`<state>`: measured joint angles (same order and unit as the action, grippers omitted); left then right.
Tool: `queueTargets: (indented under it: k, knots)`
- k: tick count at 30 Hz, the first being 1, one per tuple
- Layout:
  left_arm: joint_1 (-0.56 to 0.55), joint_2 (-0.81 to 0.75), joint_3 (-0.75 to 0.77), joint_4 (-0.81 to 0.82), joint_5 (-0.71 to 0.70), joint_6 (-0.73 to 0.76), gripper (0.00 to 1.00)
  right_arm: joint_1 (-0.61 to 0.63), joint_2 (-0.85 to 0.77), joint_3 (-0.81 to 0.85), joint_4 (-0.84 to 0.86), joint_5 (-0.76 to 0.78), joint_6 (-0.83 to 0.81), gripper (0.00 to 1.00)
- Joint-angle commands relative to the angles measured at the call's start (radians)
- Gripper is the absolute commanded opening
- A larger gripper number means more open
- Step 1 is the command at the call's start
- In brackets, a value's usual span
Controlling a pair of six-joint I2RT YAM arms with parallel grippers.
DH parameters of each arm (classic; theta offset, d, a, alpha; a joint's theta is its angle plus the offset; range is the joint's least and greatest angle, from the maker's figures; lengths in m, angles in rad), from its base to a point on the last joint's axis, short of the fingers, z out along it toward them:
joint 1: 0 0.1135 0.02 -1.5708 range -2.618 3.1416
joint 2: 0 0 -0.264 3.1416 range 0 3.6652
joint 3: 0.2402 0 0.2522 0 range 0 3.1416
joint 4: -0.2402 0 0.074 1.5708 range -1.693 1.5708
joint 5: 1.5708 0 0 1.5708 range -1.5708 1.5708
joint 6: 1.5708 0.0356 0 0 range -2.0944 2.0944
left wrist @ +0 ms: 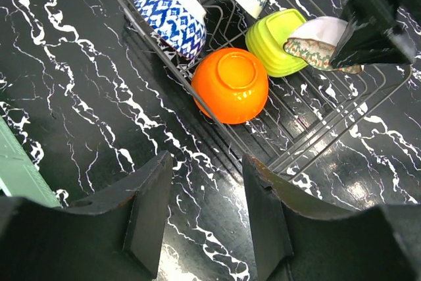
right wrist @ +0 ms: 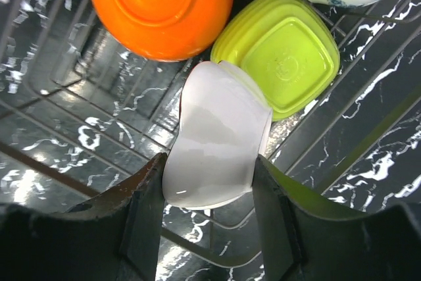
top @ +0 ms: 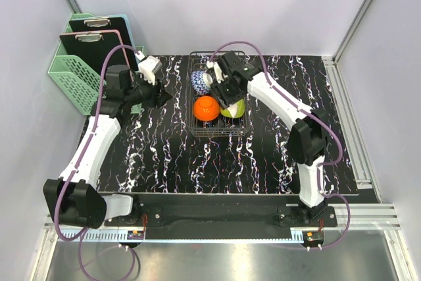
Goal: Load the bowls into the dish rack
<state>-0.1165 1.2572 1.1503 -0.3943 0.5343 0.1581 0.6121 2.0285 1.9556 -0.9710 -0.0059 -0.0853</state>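
The dish rack [top: 217, 131] stands at the middle of the table's [top: 171, 162] far edge, and four of the bowls lie in it. The two blue-patterned bowls [left wrist: 172, 19] are toward its far side. The orange bowl [left wrist: 231, 87] is by its near-left corner, with the lime green bowl [left wrist: 279, 41] just beside it on the right. The fifth, the cream-white bowl [right wrist: 217, 136], hangs low over the rack's near-right part, close against the lime green one. Whether it touches the wires I cannot tell.

So the task looks nearly done — only setting down and releasing this last bowl is left.

The right gripper [right wrist: 209, 166] clamps the cream-white bowl, its fingers [right wrist: 145, 218] pressed on opposite sides. The left gripper [left wrist: 207, 208] hovers over bare table left of the rack — fingers [left wrist: 148, 212] about half apart, holding and touching nothing.
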Motion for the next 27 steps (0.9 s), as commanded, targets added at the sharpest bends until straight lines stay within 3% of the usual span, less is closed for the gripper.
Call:
queueTargets:
  k: [1,27]
  knots:
    - [0.014,-0.035,-0.015,0.046,0.041,0.02,0.5,0.044,0.01,0.025,-0.014,0.139,-0.041,0.0]
    - [0.035,-0.053,-0.037,0.046,0.062,0.034,0.5,0.147,0.081,-0.031,-0.034,0.205,-0.07,0.0]
